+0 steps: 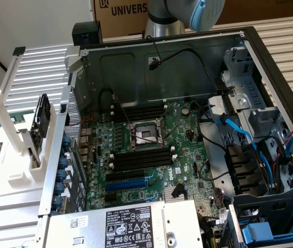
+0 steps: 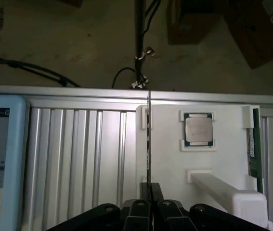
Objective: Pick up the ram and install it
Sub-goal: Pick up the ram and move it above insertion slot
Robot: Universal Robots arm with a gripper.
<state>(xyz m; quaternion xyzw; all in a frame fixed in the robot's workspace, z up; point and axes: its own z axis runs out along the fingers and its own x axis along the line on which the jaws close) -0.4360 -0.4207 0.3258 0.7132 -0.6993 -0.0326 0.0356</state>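
The ram (image 2: 148, 144) appears edge-on in the wrist view, a very thin dark line running out from between the fingertips of the gripper (image 2: 148, 192), which is pressed together and pinching it near one end. It hangs over the white holder (image 2: 170, 159); I cannot tell whether it is clear of the holder's small bracket or just touching it. It looks light and stiff, though thin enough to crack or flex if twisted, and its contacts and chips are fragile. The safest hold is probably across the two flat faces, squarely, well away from the contact edge, which seems to be how it is gripped now. Smooth faces and a narrow pinch mean it could pivot if knocked. Just beside it in the holder sits a square processor (image 2: 197, 131), and beyond that a second green stick (image 2: 254, 144) stands on edge. The holder rests on the ribbed metal desk (image 2: 78, 159). In the exterior view the holder (image 1: 12, 103) is at the exterior view's left, well apart from the bare black memory slots (image 1: 141, 157) on the motherboard (image 1: 187, 129) inside the open case.
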